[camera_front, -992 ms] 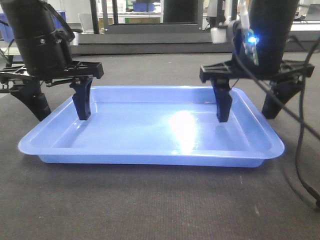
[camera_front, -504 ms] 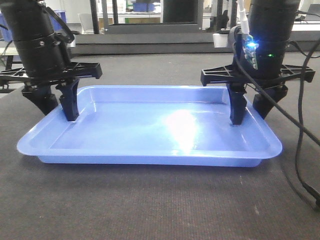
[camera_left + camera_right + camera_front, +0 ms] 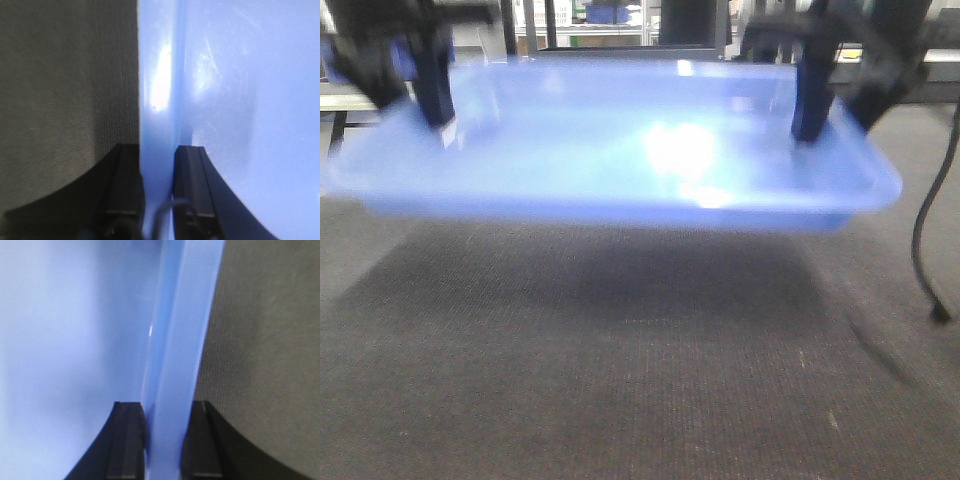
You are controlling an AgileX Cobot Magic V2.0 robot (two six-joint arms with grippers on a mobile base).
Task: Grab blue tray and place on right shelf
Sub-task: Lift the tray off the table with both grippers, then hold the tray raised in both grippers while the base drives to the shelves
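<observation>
Clamping opposite rims of the blue tray (image 3: 620,170) between them, left and right jaws are holding firm; it is looking light, glossy, slippery.

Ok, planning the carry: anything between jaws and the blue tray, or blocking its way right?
Nothing between: left gripper and right gripper each clamp the rim of the shallow glossy light-blue plastic tray, held above the dark mat. A black cable hangs to its right; the shelf isn't clearly visible.
</observation>
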